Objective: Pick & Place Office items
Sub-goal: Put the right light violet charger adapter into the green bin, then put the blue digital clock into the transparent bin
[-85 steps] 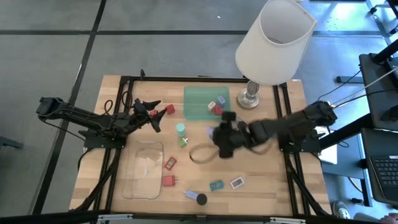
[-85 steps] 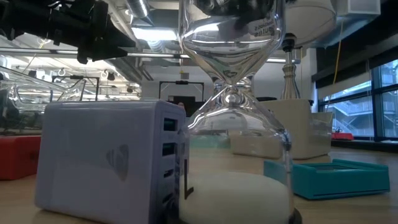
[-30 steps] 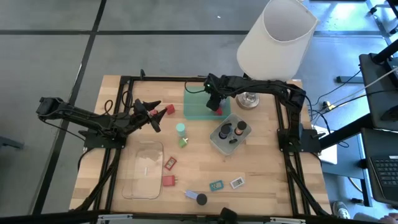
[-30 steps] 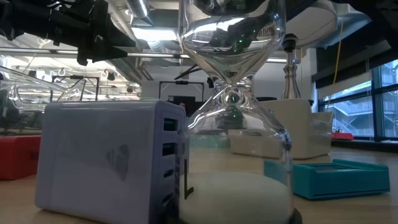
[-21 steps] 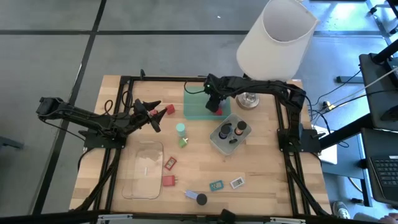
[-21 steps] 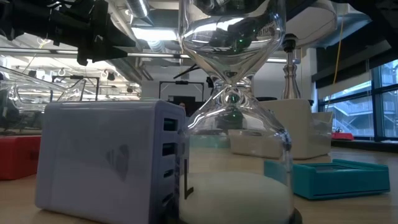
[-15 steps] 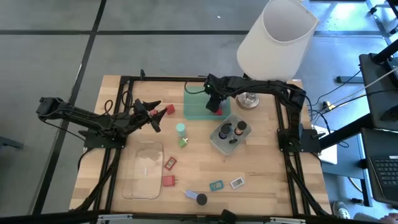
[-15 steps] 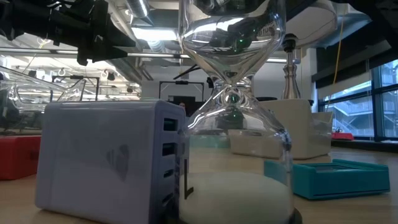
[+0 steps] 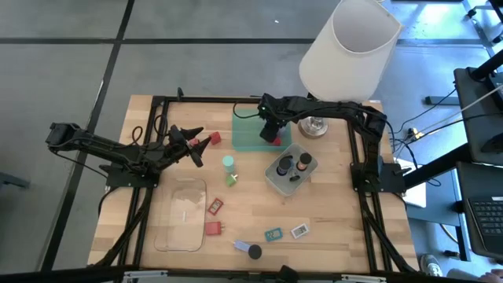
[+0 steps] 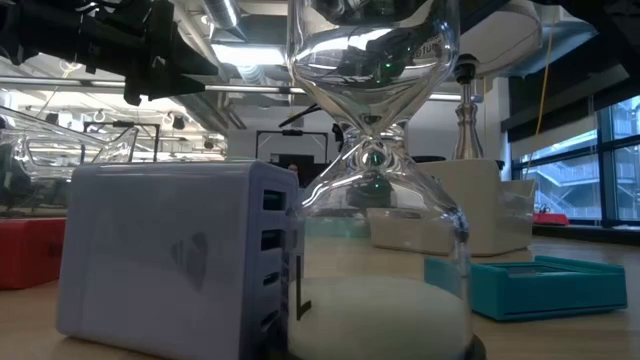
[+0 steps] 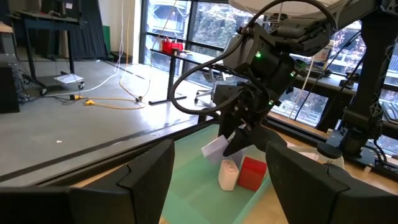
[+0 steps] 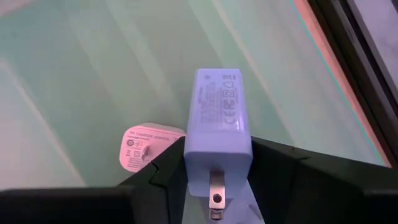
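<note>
Swung across from table centre, right pincer (image 9: 269,132) now hangs over the translucent green tray (image 9: 250,130), pinching a pale blue-grey plug-in charger (image 12: 217,142); release probably follows. Left pincer (image 9: 196,147) waits spread.

The wooden table (image 9: 330,212) carried a green tray (image 9: 251,130) at its far middle, with a lamp (image 9: 316,122) just beside it. Nearer the centre sat a grey tray (image 9: 277,179) and a teal disc (image 9: 228,163). A clear tray (image 9: 182,214) lay toward the left, two red blocks (image 9: 214,218) just beside it. Two small cards (image 9: 286,233), a pale blue-grey piece (image 9: 240,246) and a black cap (image 9: 255,251) lined the near edge.
</note>
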